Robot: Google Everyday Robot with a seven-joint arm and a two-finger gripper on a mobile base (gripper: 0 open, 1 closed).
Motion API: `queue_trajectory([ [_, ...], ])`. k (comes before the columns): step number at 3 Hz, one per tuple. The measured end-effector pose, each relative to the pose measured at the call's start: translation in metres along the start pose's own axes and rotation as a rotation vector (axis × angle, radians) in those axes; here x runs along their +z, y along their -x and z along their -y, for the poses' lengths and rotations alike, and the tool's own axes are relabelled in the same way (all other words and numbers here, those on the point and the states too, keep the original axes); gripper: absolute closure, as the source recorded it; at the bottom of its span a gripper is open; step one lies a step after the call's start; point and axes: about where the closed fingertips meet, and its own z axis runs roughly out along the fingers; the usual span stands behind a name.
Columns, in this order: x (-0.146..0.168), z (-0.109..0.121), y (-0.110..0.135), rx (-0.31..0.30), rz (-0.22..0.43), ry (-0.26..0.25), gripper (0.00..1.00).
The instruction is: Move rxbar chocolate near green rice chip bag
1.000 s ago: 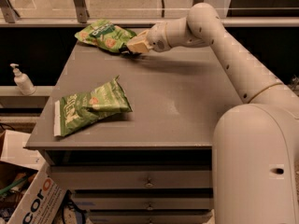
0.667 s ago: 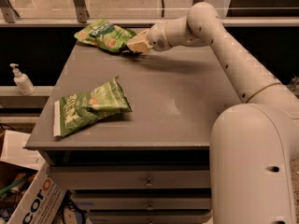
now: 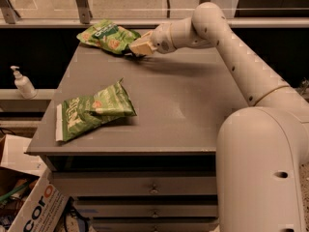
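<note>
1. Your gripper [image 3: 138,49] is at the far edge of the table [image 3: 193,105], low over the top. Its tip points left twd the green rice chip bag [image 3: 107,36] and sits just beside the bag's right end
2. Gripper state: you can't tell from this view how far it's open, or whether it's got hold of anything, since the pale tip covers what's under it
3. rxbar chocolate [image 3: 137,56]: only a thin dark sliver shows right under the gripper tip. Can't tell if it's resting on the table top or lifted off it. It's just beside the rice chip bag's right end; touching or apart, can't say
4. The green rice chip bag lies at the far-left corner of the table, dark-green band w/ white lettering facing up, orange-red rounds visible
5. Your arm [image 3: 231,52] comes in from the right, w/ its bend high at the back. It runs down to the big white robot body [image 3: 263,168] in the near-right foreground
6. 2nd green bag [image 3: 94,109], longer & flatter w/ a white end strip on its left, lies near the table's front-left. It's well apart from the gripper & from the rice chip bag
7. Rest of scene: drawers [image 3: 154,190] under the table top; a white pump bottle [image 3: 22,82] on a ledge to the left; a cardboard box [image 3: 36,209] w/ red-orange lettering at lower left
</note>
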Motion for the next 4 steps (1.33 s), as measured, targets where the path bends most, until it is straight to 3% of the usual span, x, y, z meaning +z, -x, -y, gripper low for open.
queue_trajectory([
  [1,0.001,-0.007,0.003,0.007,0.002,0.005,0.12],
  [2,-0.012,-0.012,0.004,0.014,0.011,-0.01,0.0],
  [4,-0.105,0.012,-0.015,0.028,0.025,-0.129,0.0],
])
